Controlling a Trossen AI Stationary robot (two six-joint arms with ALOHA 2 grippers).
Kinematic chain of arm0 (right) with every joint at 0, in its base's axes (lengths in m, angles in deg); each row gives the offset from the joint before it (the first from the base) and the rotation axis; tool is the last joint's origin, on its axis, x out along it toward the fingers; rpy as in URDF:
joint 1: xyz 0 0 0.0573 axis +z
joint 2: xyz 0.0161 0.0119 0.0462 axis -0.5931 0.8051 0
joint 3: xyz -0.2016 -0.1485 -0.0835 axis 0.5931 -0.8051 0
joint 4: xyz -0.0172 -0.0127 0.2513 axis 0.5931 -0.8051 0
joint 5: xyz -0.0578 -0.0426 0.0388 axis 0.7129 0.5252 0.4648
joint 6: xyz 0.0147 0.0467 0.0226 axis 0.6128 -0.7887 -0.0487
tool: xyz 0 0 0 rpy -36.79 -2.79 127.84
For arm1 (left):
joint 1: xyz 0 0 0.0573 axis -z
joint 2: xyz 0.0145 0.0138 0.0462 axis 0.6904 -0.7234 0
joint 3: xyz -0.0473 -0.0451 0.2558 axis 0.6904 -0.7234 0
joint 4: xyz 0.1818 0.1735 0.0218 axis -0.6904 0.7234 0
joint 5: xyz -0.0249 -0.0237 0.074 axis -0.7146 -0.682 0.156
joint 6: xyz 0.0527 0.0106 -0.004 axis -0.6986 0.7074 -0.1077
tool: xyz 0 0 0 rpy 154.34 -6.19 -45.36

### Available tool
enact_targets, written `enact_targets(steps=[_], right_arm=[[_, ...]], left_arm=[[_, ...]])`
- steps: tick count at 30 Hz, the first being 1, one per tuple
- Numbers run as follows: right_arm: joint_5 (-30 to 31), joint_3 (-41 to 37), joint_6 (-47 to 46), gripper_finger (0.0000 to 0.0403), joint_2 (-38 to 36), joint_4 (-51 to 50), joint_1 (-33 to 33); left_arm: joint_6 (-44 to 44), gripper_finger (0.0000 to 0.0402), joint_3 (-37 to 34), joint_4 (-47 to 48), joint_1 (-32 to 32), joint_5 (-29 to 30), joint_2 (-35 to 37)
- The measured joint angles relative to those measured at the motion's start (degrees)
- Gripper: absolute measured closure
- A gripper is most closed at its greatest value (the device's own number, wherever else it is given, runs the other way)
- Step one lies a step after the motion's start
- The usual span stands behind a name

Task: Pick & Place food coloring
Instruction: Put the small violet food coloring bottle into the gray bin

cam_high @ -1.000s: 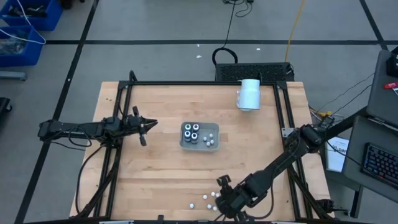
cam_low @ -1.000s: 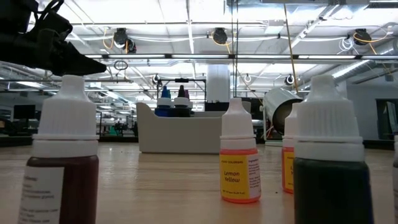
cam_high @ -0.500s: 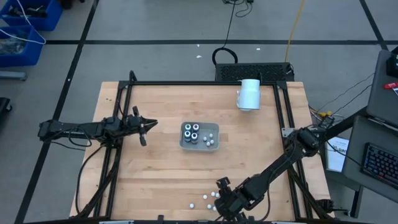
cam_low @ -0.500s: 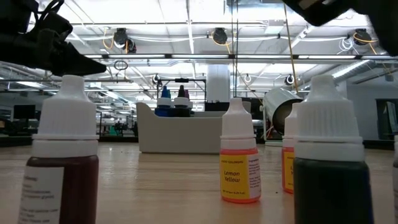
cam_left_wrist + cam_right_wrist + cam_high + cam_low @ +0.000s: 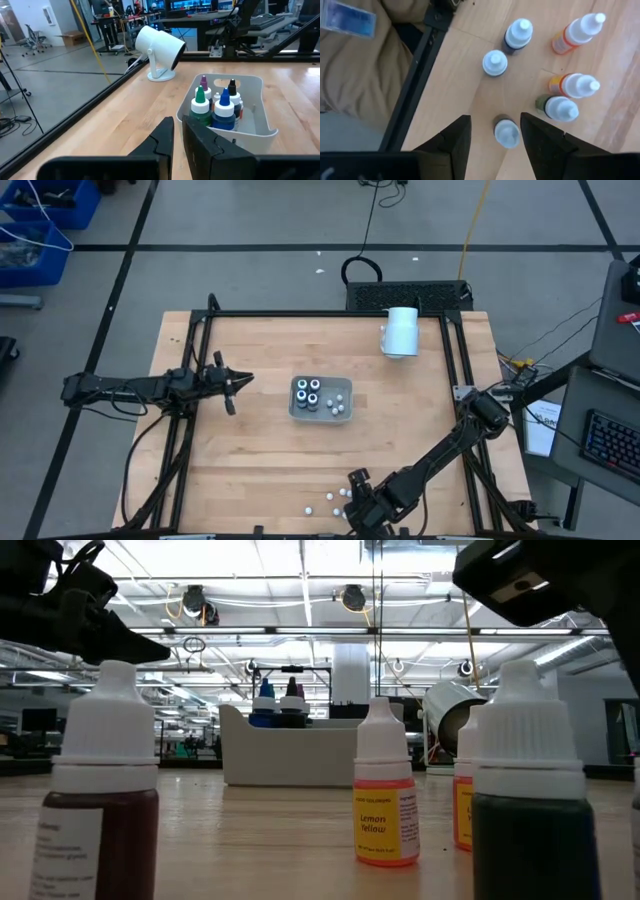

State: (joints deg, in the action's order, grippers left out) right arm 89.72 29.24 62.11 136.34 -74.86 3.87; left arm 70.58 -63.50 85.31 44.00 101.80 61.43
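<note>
Food coloring bottles: loose at the table's near edge, partly cut off. Right gripper: fingers apart around one, untouched. Left gripper: fingers together, beside the tray.

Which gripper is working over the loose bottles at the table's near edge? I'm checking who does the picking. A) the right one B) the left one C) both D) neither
A: the open right gripper hangs over the white-capped bottles standing on the table, while the left gripper waits off to the side of the tray.
</note>
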Motion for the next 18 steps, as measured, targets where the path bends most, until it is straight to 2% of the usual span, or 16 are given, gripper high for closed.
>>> enact_targets(steps=[18], right_arm=[[0.2,-4.2,-0.6,0.0251,0.0,3.7,-0.2]], left_arm=[[0.1,0.0355,0.0,0.0,0.0,0.0,0.0]])
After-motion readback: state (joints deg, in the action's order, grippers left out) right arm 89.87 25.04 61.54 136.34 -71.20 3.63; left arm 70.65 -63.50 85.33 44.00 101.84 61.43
